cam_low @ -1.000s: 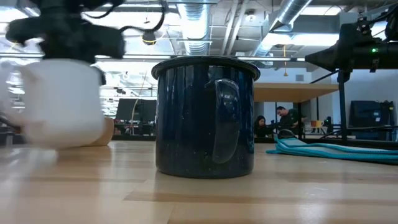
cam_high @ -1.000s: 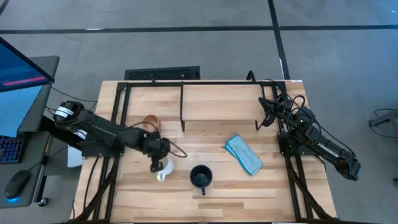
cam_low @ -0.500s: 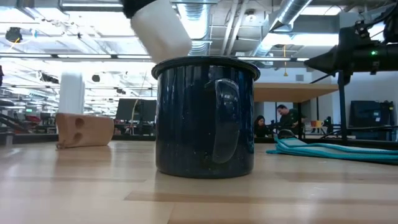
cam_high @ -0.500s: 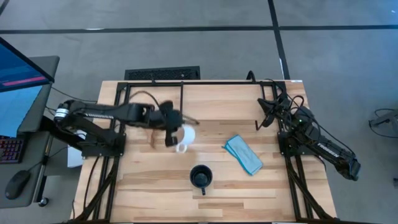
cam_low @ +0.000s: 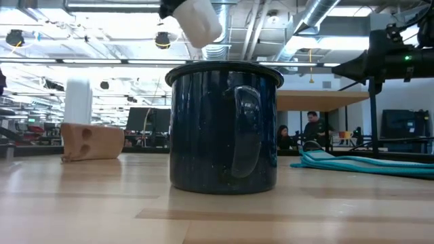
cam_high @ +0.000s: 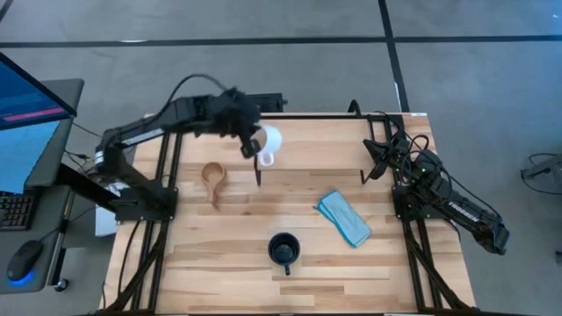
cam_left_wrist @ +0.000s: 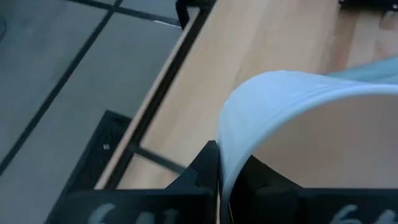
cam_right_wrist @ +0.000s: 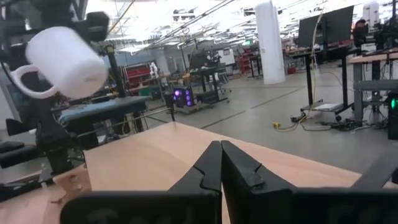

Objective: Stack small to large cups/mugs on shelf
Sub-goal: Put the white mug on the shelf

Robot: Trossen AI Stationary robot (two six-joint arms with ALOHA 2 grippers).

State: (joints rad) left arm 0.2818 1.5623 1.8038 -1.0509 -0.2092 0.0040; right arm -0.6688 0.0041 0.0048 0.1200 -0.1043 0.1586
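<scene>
Both left jaws pinching white mug.

Lt blue cloth folded on tabletop, monitor nearby

Even, bright overhead light casts only soft shadows, ceiling fixtures glare behind the left gripper, whose white mug looks blurred, perhaps too close.

White mug hangs tilted over the shelf (tan mug and navy mug upright on the tabletop).
</scene>
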